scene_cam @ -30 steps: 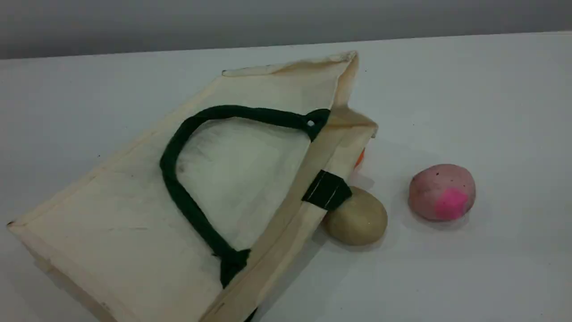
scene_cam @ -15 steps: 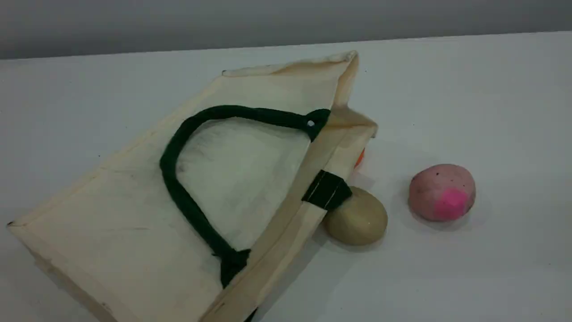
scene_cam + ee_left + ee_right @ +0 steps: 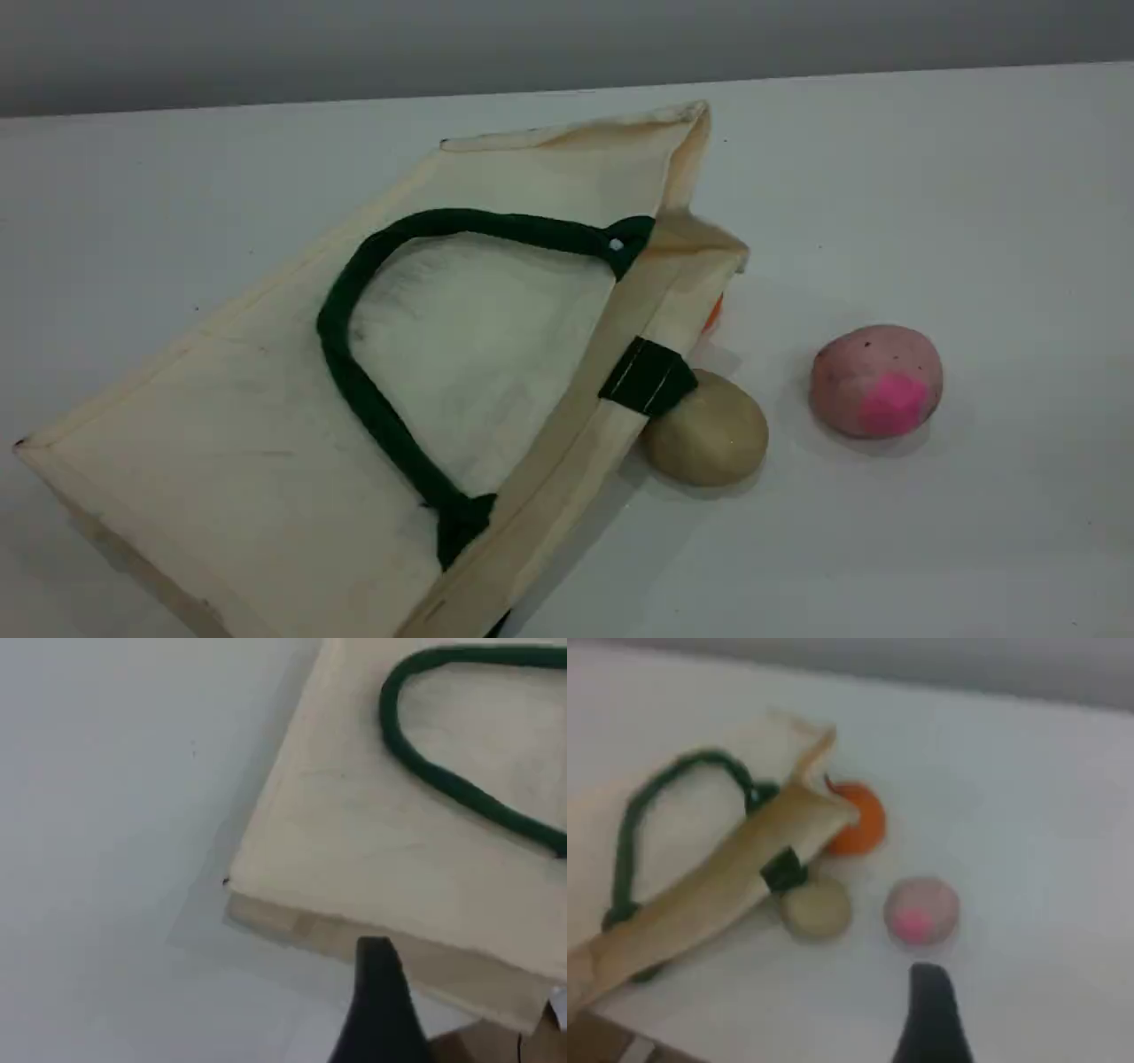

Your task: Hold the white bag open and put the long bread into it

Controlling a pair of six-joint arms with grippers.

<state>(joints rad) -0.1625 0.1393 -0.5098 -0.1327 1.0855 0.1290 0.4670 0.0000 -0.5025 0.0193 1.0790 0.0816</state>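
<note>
Lying flat on the table [image 3: 974,177] in the scene view, the bag [image 3: 266,425] has its mouth turned toward a beige lump [image 3: 706,431] that touches the hem; a pink ball [image 3: 875,379] sits well apart beyond it. One green handle [image 3: 354,372] loops across the upper panel. Neither arm shows here, and no bread is visible.

Left wrist view: the left gripper [image 3: 376,1010], with one dark fingertip visible, hovers just off the bag's closed bottom corner, holding nothing. Its jaws are shut.

Right wrist view: the right gripper [image 3: 930,1014] hangs near the pink ball, empty, jaws shut. This view best shows an orange fruit [image 3: 855,819] just beside the mouth's far corner.

The bread appears nowhere, so its place cannot be told. I judge the left gripper should travel to the mouth and lift the upper hem by the handle.
</note>
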